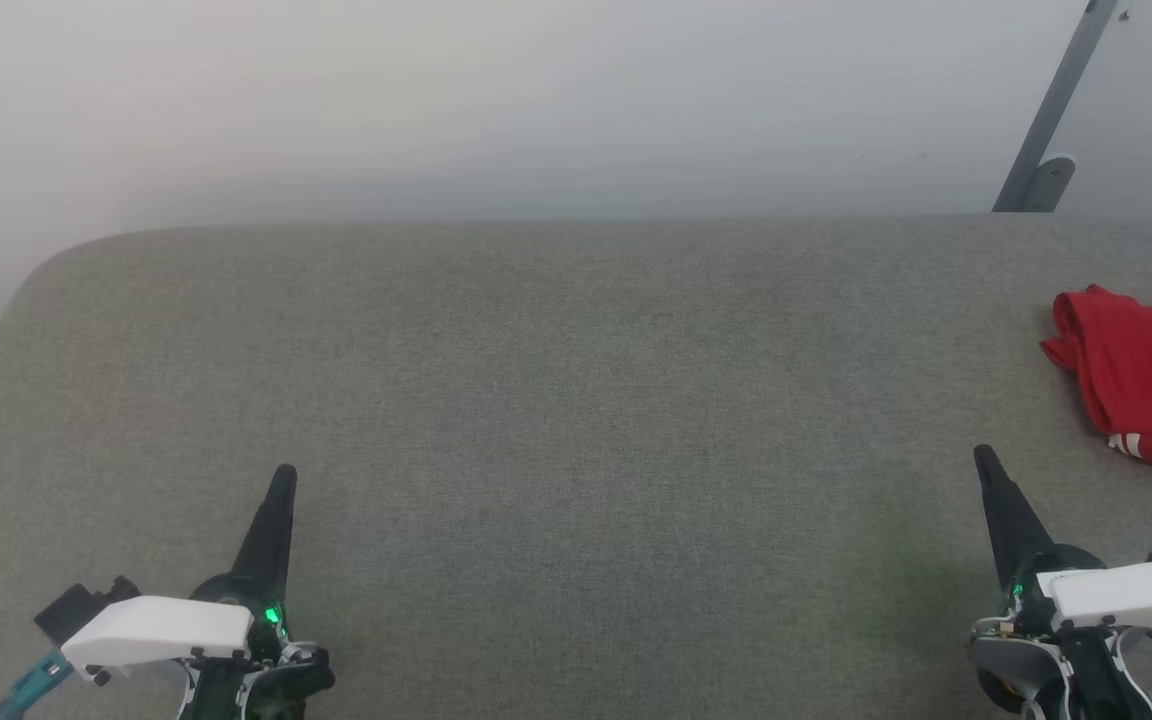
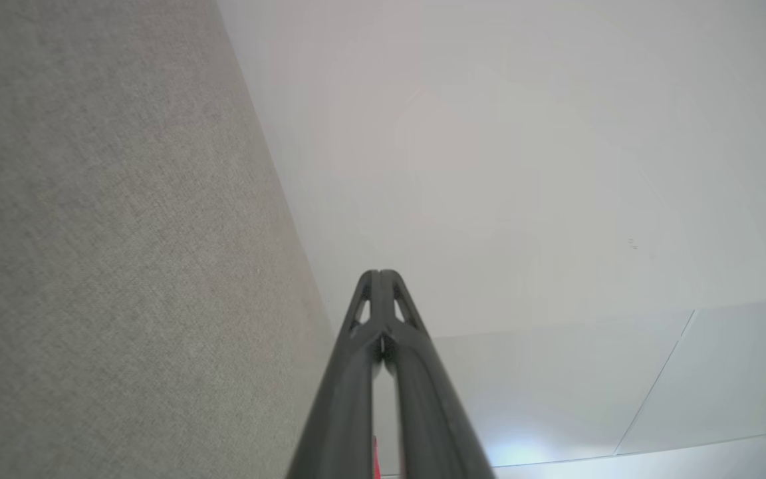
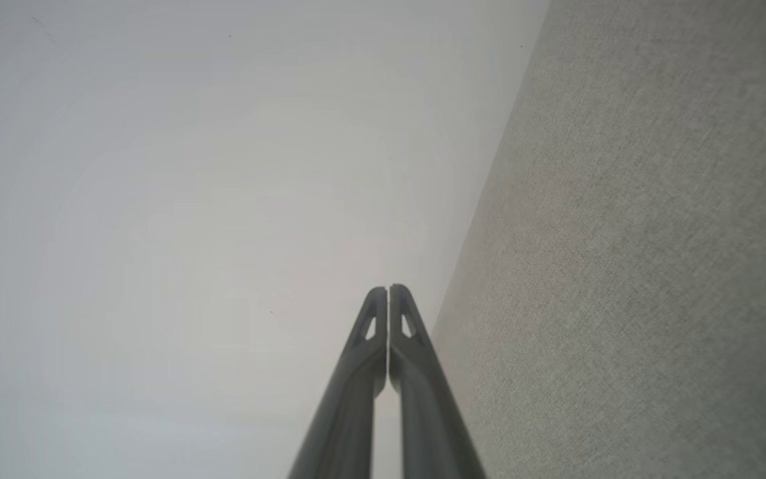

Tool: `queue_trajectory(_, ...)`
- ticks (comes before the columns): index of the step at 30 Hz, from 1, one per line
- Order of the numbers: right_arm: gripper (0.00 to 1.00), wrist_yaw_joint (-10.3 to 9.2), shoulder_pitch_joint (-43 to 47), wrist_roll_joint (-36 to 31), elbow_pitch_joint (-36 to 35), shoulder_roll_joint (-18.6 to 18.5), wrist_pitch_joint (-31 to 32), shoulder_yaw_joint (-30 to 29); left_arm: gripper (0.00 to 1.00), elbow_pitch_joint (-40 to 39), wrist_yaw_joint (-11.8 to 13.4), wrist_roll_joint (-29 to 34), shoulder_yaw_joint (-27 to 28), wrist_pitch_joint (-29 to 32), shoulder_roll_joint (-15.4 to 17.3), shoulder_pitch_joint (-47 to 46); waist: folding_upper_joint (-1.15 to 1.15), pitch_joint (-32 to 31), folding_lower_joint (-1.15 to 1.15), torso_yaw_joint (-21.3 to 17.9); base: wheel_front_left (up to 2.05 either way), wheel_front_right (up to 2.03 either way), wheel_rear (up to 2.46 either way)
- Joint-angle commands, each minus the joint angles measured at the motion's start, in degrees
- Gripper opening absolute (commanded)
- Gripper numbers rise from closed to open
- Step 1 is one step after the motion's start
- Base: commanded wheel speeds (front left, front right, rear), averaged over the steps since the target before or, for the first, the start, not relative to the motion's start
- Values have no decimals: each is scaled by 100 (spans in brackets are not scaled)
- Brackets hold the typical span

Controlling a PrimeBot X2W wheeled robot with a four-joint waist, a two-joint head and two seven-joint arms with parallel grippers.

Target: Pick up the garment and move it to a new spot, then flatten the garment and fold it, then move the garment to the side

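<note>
The garment (image 1: 1141, 375) lies in a crumpled red heap far out on the right side of the grey fabric-covered surface (image 1: 576, 400), about midway between its far and near edges, with a bit of white-striped trim showing on its near side. The left gripper (image 1: 282, 478) sits by the near edge toward the left, fingers pressed together and holding nothing. The right gripper (image 1: 984, 458), likewise closed and empty, is by the near edge just short of the garment, not touching it.
</note>
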Motion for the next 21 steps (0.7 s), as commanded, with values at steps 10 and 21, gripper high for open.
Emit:
queue_trajectory(10, 0, 4, -117, 443, 38, 64, 105, 11, 0, 37, -15, -448, 58, 148, -47, -158, 0, 0, 0, -54, 0, 0, 0)
queue_trajectory(21, 0, 3, -137, 662, 58, 89, 146, 15, 0, 63, -16, -649, 86, 225, -79, -194, 0, 1, 0, -91, 0, 0, 0)
